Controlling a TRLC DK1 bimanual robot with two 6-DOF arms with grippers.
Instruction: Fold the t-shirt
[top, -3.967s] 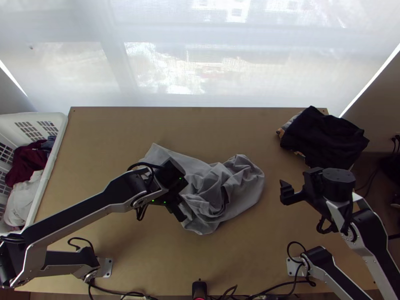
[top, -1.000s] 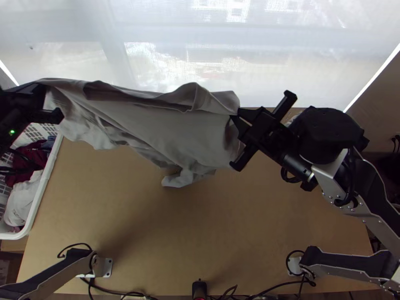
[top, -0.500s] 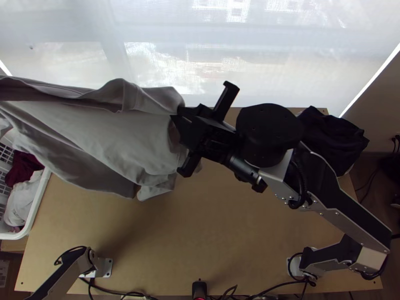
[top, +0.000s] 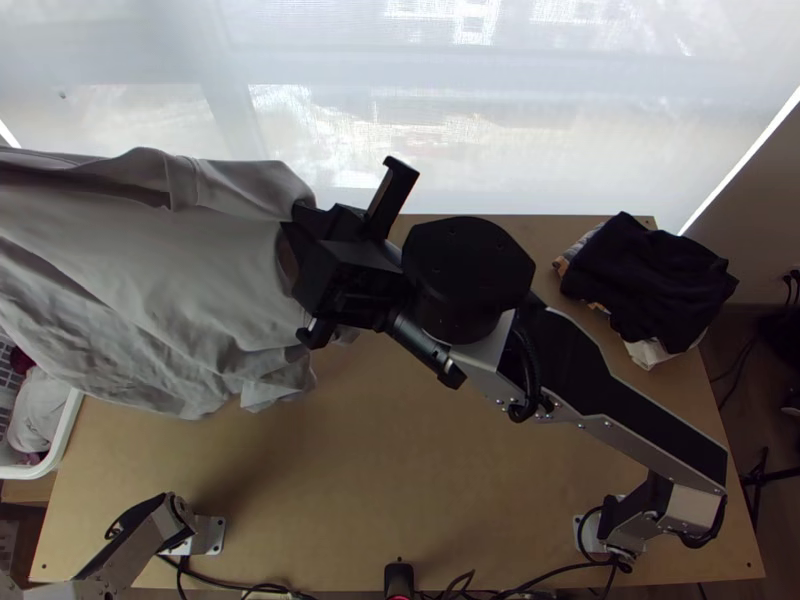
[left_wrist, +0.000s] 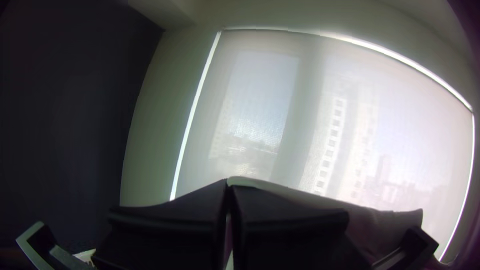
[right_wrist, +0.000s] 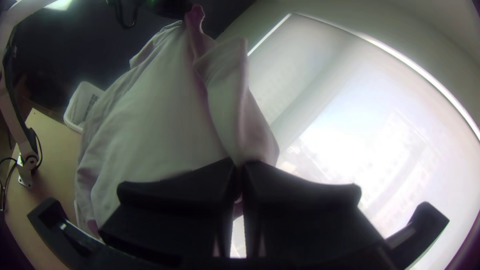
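The right gripper (top: 300, 222) is high over the table's far left part in the top view, shut on an upper edge of the grey t-shirt (top: 150, 270). From there the shirt hangs stretched out toward the picture's left edge, its lower part draping loosely over the table and basket. In the right wrist view the right gripper (right_wrist: 238, 167) pinches the cloth, and the shirt (right_wrist: 150, 120) spreads away toward the other arm. The left gripper (left_wrist: 227, 187) has its fingers together on an edge of the shirt (left_wrist: 310, 200) in the left wrist view.
A white basket (top: 62, 430) with clothes stands at the table's left side, partly under the shirt. A dark pile of cloth (top: 650, 280) lies at the far right corner. Bare table (top: 420, 480) stretches along the near side.
The shirt, bunched on the table in the earliest frame, has been lifted and stretched between the arms. Since then the right gripper and shirt have moved left, and the left gripper has left the top view.
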